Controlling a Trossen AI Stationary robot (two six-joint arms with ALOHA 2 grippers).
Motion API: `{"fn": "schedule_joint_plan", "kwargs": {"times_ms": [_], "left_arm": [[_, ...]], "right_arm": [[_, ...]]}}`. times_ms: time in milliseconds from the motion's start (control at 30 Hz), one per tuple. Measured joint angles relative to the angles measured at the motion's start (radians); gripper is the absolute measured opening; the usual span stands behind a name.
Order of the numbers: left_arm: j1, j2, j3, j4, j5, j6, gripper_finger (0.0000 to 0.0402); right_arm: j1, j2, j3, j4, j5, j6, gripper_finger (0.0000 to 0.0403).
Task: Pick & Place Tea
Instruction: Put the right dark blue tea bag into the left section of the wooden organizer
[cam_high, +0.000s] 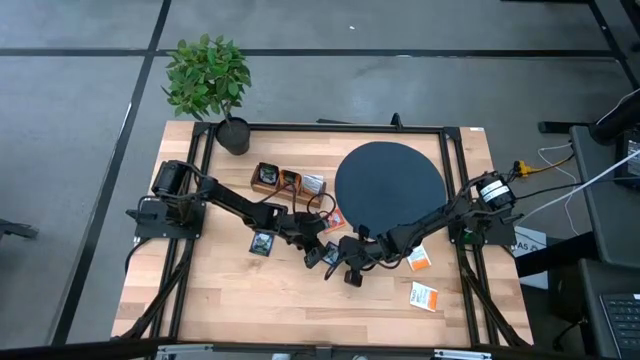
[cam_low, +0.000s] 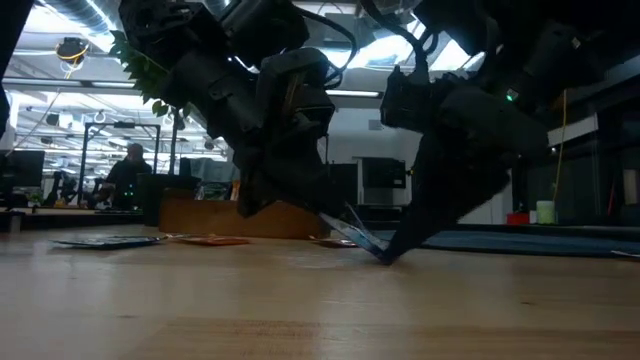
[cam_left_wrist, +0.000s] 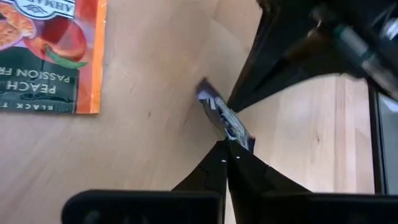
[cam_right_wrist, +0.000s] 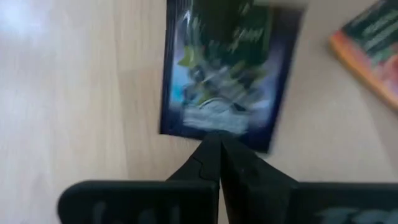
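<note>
A dark tea sachet (cam_high: 333, 256) with a green and blue print (cam_right_wrist: 217, 74) is tilted up near the table's middle, between my two grippers. My left gripper (cam_high: 322, 250) comes from the left and is shut on it (cam_left_wrist: 228, 146). My right gripper (cam_high: 347, 262) comes from the right and is shut on it too (cam_right_wrist: 217, 140). Another dark sachet (cam_high: 262, 243) lies flat to the left. A red-orange sachet (cam_high: 335, 220) lies by the black disc (cam_high: 390, 185). Two white-and-orange sachets (cam_high: 418, 260) (cam_high: 425, 296) lie flat at the right. My left gripper pinches one edge of the dark sachet (cam_left_wrist: 235, 135) between its two fingertips, slanting down from the table's left. The sachet shows edge-on and tilted (cam_low: 355, 235). My right gripper pinches the middle of another edge (cam_right_wrist: 214, 132) between its fingertips, slanting down from the right. The sachet's lower end (cam_low: 383, 256) is down at the tabletop.
The long wooden tray (cam_high: 285, 182) with sachets stands behind the grippers. A potted plant (cam_high: 210, 80) is at the far left corner. A peach-print sachet (cam_left_wrist: 50, 50) lies flat close to the left gripper. Bare wood stretches along the near edge (cam_high: 300, 310).
</note>
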Motion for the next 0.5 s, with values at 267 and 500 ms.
{"fn": "schedule_joint_plan", "kwargs": {"times_ms": [267, 500], "left_arm": [[0.021, -0.064, 0.000, -0.031, 0.110, 0.080, 0.0003], [0.055, -0.213, -0.001, -0.242, 0.138, 0.214, 0.0002]], "right_arm": [[0.001, -0.144, 0.001, -0.071, -0.003, -0.067, 0.0003], [0.016, -0.255, 0.002, -0.136, 0.000, -0.135, 0.0002]]}}
